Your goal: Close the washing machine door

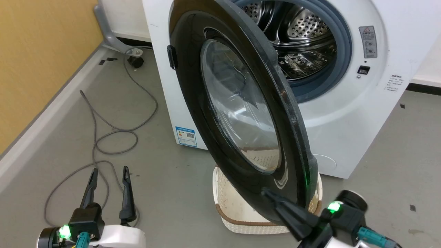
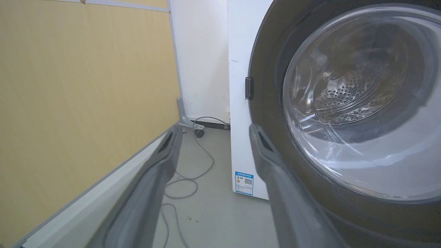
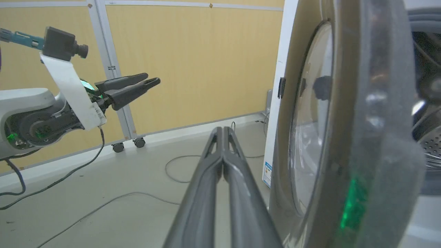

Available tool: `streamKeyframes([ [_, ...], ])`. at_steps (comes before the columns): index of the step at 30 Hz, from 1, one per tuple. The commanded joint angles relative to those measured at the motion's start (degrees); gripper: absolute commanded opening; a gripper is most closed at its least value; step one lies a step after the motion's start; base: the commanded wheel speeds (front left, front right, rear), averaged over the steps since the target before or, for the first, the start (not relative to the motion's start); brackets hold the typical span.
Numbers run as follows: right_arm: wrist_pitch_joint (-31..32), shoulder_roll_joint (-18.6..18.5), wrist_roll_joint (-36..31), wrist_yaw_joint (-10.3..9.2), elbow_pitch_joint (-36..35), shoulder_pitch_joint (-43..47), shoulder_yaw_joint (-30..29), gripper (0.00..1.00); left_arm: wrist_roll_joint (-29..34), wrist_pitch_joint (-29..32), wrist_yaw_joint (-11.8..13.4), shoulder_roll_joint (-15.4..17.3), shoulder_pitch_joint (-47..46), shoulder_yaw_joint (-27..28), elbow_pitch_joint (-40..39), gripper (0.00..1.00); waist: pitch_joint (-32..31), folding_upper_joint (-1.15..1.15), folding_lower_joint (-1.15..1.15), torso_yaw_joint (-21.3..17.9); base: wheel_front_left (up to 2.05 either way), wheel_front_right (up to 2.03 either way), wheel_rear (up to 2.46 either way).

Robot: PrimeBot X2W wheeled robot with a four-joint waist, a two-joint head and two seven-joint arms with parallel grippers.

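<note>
**Entry: door half open, closing push not finished**

- Right claw (image 1: pixel 268 193): fingers pressed together, holding nothing. Tip lies at the low outer rim of the door. The right wrist view puts it just beside the door's outer face, and whether it touches cannot be told.
- Left claw (image 1: pixel 109 170): fingers apart, empty. It is low on the robot's left, well apart from the door and over the floor.
- Door (image 1: pixel 237 110): hinged at the left of the machine (image 1: pixel 344 131) and swung out roughly halfway. Its glass bowl faces the robot's right.
- Drum (image 1: pixel 299 31) and gasket (image 1: pixel 341 51): both exposed. The latch slot (image 1: pixel 363 70) on the right of the opening is unmet.
- Basket (image 1: pixel 234 206): on the floor under the door's low edge.
- Cable (image 1: pixel 103 137): loose loops on the floor at left.

Progress, as judged: little is done. The door must yet swing through the rest of its arc and be pressed home until it latches.

Writing:
- Sticker (image 1: pixel 186 136): blue and white with a QR code, print too small to read.
- Label (image 1: pixel 368 42): grey with a red warning triangle, illegible.
- No brand name can be read.
</note>
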Motion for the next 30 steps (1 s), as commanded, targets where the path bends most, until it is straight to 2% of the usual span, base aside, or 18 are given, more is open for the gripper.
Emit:
streamKeyframes([
  [1, -0.2, 0.2, 0.0, 0.03, 0.4, 0.4, -0.5, 0.0, 0.3, -0.2, 0.0, -0.2, 0.5, 0.2, -0.1, 1.0, 0.1, 0.0, 0.0, -0.1, 0.0, 0.0, 0.0],
  [8, -0.2, 1.5, -0.8, 0.03, 6.1, 1.3, -6.5, 0.0, 1.7, -0.2, 0.2, -0.6, 0.1, 0.2, -0.1, 1.0, 1.0, 0.0, 0.0, -0.8, 0.0, 0.0, 0.0],
  [17, -0.2, 4.3, 0.7, 0.03, 10.1, -0.7, -18.9, 0.0, 1.7, -0.2, 0.1, -1.3, -1.7, -1.0, -0.4, 1.0, 4.3, 0.0, 0.0, -1.1, 0.0, 0.0, 0.0],
  [25, -0.2, 2.9, 0.6, 0.03, 15.5, -9.0, -26.4, 0.0, 1.8, -0.2, 0.1, -2.0, -5.1, -3.1, -0.6, 1.0, 9.1, 0.0, 0.0, 0.1, 0.0, 0.0, 0.0],
  [30, -0.2, 1.4, 1.1, 0.03, 21.9, -18.8, -30.9, 0.0, 1.0, -0.2, 0.2, -2.4, -8.2, -4.4, -0.8, 1.0, 12.9, 0.0, 0.0, 1.5, 0.0, 0.0, 0.0],
])
